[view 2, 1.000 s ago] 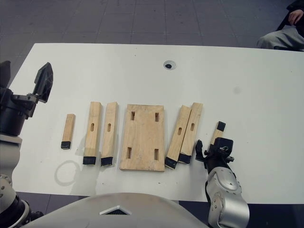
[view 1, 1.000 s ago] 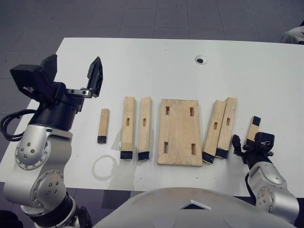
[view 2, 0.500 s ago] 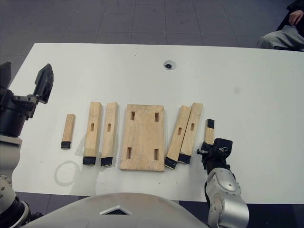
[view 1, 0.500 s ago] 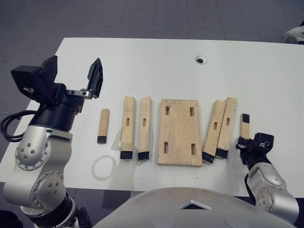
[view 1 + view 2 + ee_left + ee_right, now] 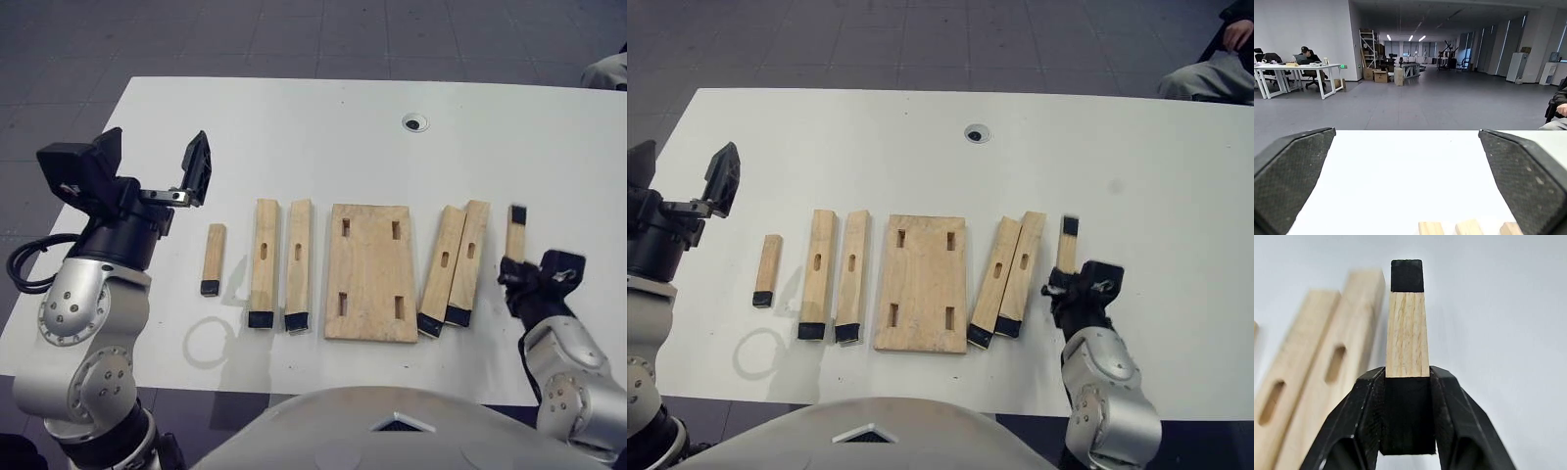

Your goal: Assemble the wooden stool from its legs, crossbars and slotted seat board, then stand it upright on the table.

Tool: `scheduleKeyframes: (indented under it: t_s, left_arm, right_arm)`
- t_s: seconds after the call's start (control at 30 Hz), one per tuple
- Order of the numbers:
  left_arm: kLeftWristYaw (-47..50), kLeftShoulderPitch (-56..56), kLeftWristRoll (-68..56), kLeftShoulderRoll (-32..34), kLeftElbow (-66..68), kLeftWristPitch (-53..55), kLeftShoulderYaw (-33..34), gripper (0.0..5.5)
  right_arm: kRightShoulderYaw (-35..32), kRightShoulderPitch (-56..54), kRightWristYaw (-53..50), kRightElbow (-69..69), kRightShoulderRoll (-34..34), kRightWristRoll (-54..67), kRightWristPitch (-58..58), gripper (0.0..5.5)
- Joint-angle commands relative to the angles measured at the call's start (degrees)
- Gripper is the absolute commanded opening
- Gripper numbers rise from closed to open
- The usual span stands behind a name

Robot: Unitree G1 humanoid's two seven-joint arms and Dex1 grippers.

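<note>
The slotted seat board [image 5: 369, 271] lies flat at the table's middle. Two slotted legs [image 5: 263, 262] [image 5: 297, 264] lie to its left, and a short crossbar [image 5: 213, 258] beyond them. Two more legs [image 5: 441, 270] [image 5: 468, 261] lie to its right. My right gripper [image 5: 524, 276] is shut on a second short crossbar [image 5: 1407, 328] at one end, next to the right legs; its black-tipped far end [image 5: 516, 212] points away from me. My left gripper [image 5: 157, 162] hangs open above the table's left side, with nothing between its fingers [image 5: 1288, 176].
The white table [image 5: 323, 147] has a round cable hole [image 5: 415, 122] at the back centre. Its far half is bare. The front edge runs close below the wooden parts.
The right gripper has closed on the crossbar, straightened it from a tilt and raised its far end away from me. The left arm has shifted slightly.
</note>
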Motion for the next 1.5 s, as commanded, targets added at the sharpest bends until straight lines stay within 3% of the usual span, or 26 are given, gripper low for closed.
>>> scheduleKeyframes:
  t_s: [0.03,0.23,0.37,0.6,1.07,1.5]
  left_arm:
    - [-2.48,0.38,-0.81,0.5,2.57,0.8,-2.57,5.5]
    - [-5.82,0.44,-4.1,0.29,3.91,1.56,-4.77,5.5]
    - [-9.83,-1.75,-20.09,-1.43,4.65,4.99,-8.96,5.5]
    - [-10.87,-7.33,-36.28,-1.39,9.31,8.41,-18.62,5.5]
    - [-5.21,-9.43,-30.16,-6.73,12.79,3.0,-26.91,5.5]
    - [-3.86,-11.09,-33.66,-6.39,12.53,2.6,-25.85,5.5]
  right_arm:
    - [4.8,-2.05,1.79,-6.04,-3.94,0.14,-0.93,1.27]
    - [10.59,-2.9,1.05,-7.98,-11.04,-6.52,-6.38,1.27]
    - [17.99,-2.78,2.07,-6.84,-11.94,-9.3,-14.57,1.27]
    - [23.47,-1.01,6.97,-6.18,-11.53,-7.38,-27.05,1.27]
    - [39.53,3.69,8.06,-5.68,-9.32,-6.71,-30.63,1.27]
    - [42.78,6.14,6.77,-3.2,-9.63,-8.41,-32.31,1.27]
